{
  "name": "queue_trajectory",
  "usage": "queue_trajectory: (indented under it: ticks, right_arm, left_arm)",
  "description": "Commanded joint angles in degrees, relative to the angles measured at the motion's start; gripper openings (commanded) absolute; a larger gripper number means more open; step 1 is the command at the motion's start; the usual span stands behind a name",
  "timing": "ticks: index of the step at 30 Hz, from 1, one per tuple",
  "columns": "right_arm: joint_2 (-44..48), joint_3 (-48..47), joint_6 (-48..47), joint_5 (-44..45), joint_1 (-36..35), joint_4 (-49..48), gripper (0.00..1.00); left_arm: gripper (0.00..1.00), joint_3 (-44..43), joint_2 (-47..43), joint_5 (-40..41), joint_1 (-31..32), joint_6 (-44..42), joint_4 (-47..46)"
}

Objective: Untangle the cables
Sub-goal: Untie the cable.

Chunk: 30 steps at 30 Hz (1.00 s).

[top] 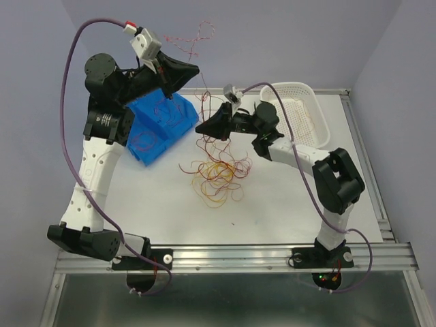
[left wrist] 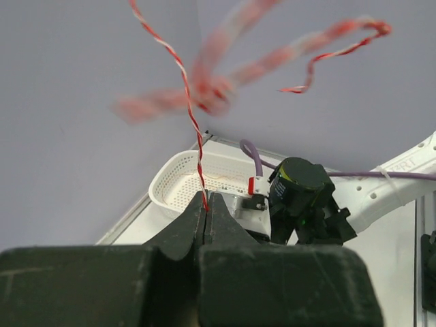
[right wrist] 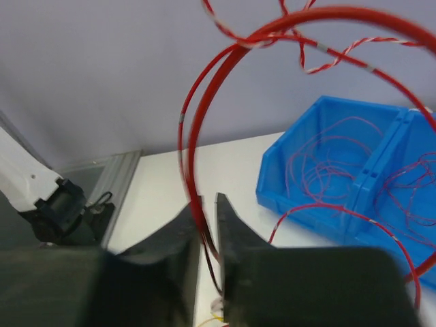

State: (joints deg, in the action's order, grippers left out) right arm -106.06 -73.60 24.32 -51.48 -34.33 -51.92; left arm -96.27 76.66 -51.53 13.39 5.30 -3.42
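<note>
The cables (top: 216,174) lie as a loose tangle of dark red and yellow-orange loops on the white table, and several strands rise from it toward both grippers. My left gripper (top: 196,68) (left wrist: 206,196) is raised at the back, shut on a red-white twisted strand (left wrist: 184,82) that curls up above it. My right gripper (top: 199,127) (right wrist: 206,201) hangs over the tangle, pointing left. Its jaws are all but shut on a red cable (right wrist: 194,136), which runs in a big loop overhead.
A blue divided bin (top: 160,129) (right wrist: 320,197) with red wires in it sits at the back left, under the left arm. A white perforated basket (top: 310,95) (left wrist: 163,180) stands at the back right. Thick mauve cables run along both arms.
</note>
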Motion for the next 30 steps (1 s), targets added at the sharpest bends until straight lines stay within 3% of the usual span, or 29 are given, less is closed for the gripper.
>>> queue_trajectory:
  ticks: [1, 4, 9, 12, 15, 18, 20, 26, 30]
  right_arm:
    - [0.2, -7.8, 4.5, 0.6, -0.7, -3.4, 0.01]
    - [3.0, -11.4, 7.5, 0.3, -0.6, -2.8, 0.00]
    - [7.5, -20.9, 8.6, -1.5, -0.5, 3.8, 0.01]
    - [6.2, -34.1, 5.3, -0.1, -0.6, 15.2, 0.01]
    - [3.6, -47.3, 6.2, 2.4, -0.6, 15.7, 0.01]
    - [-1.8, -62.2, 6.5, 5.2, -0.5, 19.6, 0.01]
    - [-2.8, -64.0, 6.3, 6.9, -0.6, 19.9, 0.01]
    - [1.8, -52.6, 1.8, 8.9, -0.6, 18.4, 0.00]
    - [3.6, -46.8, 0.6, 8.1, -0.6, 17.9, 0.01]
  left_arm:
    - [0.00, -8.9, 1.8, 2.5, -0.6, -0.4, 0.2]
    - [0.00, -13.7, 4.3, 5.7, -2.6, -1.1, 1.1]
    - [0.00, -24.2, 10.7, 8.9, -11.0, 0.5, 1.7]
    - [0.00, -36.9, 16.6, 5.2, -14.5, 4.7, 2.4]
    - [0.00, -39.3, 19.1, 0.6, -15.1, 11.6, -1.8]
    - [0.00, -30.8, 16.6, -1.9, -15.1, 18.5, -10.7]
    - [0.00, -26.7, 15.7, -3.9, -15.1, 21.6, -14.7]
    - [0.00, -8.3, 10.4, -15.3, -13.6, 25.5, -32.0]
    - [0.02, 6.1, 6.1, -18.7, -7.6, 25.0, -40.3]
